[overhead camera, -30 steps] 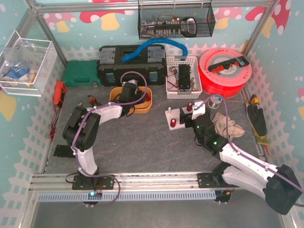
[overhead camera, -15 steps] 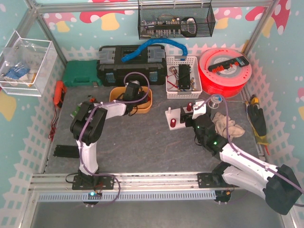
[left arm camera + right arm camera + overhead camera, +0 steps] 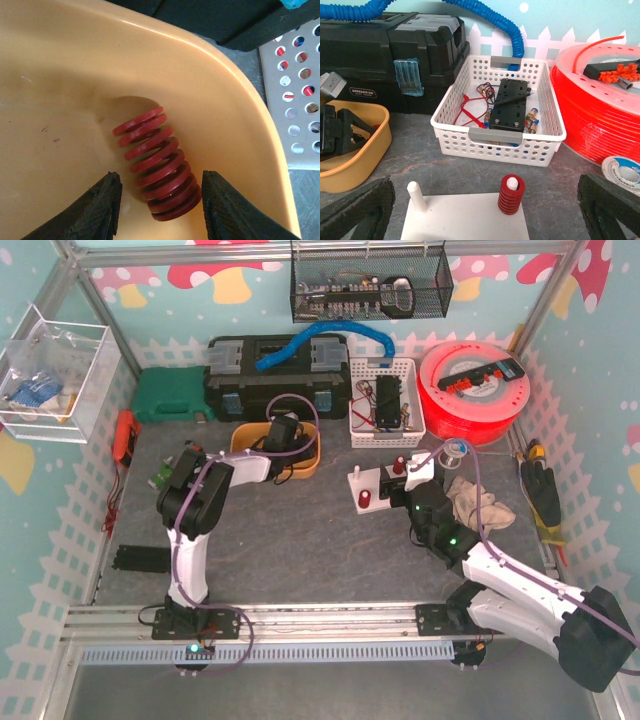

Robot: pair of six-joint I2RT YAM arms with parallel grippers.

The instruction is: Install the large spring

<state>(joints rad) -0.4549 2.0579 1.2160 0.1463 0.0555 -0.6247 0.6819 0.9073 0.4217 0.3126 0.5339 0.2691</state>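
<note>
The large red spring [image 3: 155,160] lies on its side in the orange bin [image 3: 240,100]. My left gripper [image 3: 160,202] is open, one finger on each side of the spring's near end, not touching it. From above, the left gripper [image 3: 283,440] reaches into the bin [image 3: 310,462]. My right gripper [image 3: 482,215] is open and empty over the near end of the white base plate [image 3: 465,220]. The plate has a bare white peg [image 3: 415,195] and a peg carrying a small red spring [image 3: 511,194]. The right gripper [image 3: 405,490] sits above the plate [image 3: 375,483].
A white perforated basket [image 3: 500,135] of parts stands behind the plate. A black toolbox [image 3: 380,50] is behind the bin and a red filament spool [image 3: 600,100] is at the right. A crumpled cloth [image 3: 480,502] lies beside the right arm.
My left arm has folded up and shifted right, bringing the left gripper further over the orange bin. The right arm has not moved.
</note>
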